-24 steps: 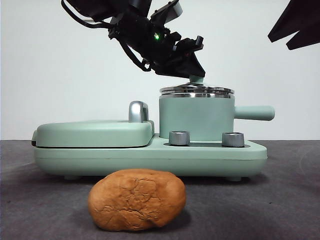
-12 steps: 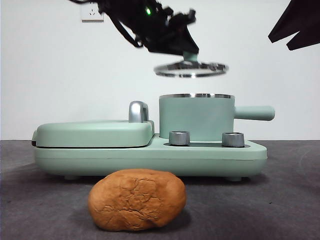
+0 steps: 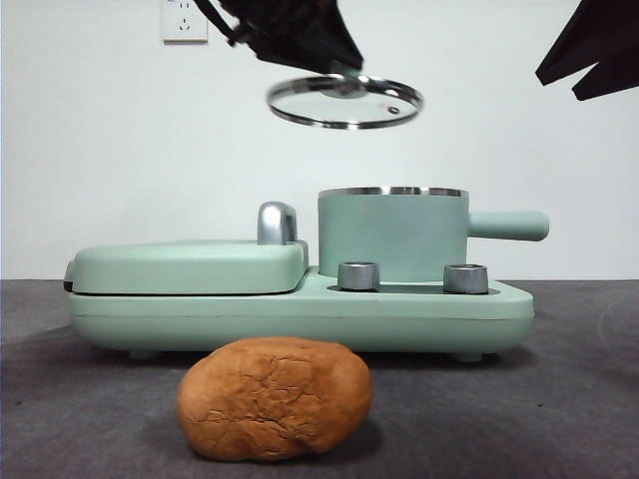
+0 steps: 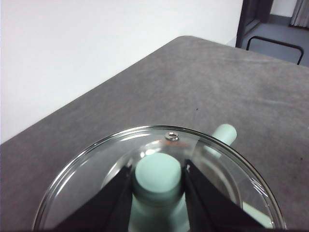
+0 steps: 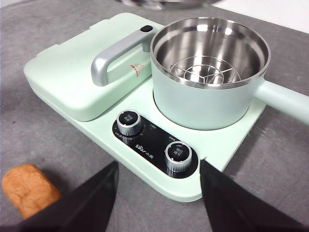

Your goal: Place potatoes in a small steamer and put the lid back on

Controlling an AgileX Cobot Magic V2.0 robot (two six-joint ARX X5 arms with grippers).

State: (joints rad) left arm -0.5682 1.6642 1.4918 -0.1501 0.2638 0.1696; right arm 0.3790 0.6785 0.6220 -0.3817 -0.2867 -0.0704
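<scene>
My left gripper [image 4: 158, 181] is shut on the mint-green knob of the clear glass lid [image 3: 344, 101] and holds it in the air, above and a little left of the small steamer [image 3: 391, 232]. The lid also shows in the left wrist view [image 4: 96, 179]. The steamer is open, and the right wrist view shows a wire rack inside its steel bowl [image 5: 208, 48]. The orange-brown potato [image 3: 274, 397] lies on the grey table in front of the appliance; it also shows in the right wrist view [image 5: 26, 188]. My right gripper [image 5: 158, 193] is open and empty, high at the right.
The steamer stands on a mint-green appliance base [image 3: 419, 311] with two chrome knobs [image 3: 358, 275]. A flat griddle with a closed cover [image 3: 185, 265] and a chrome handle [image 5: 113, 59] takes the left half. A wall socket [image 3: 185, 20] is on the white wall.
My left gripper has lifted the lid off the steamer and carried it up and to the left. The potato and the right arm have not moved.
</scene>
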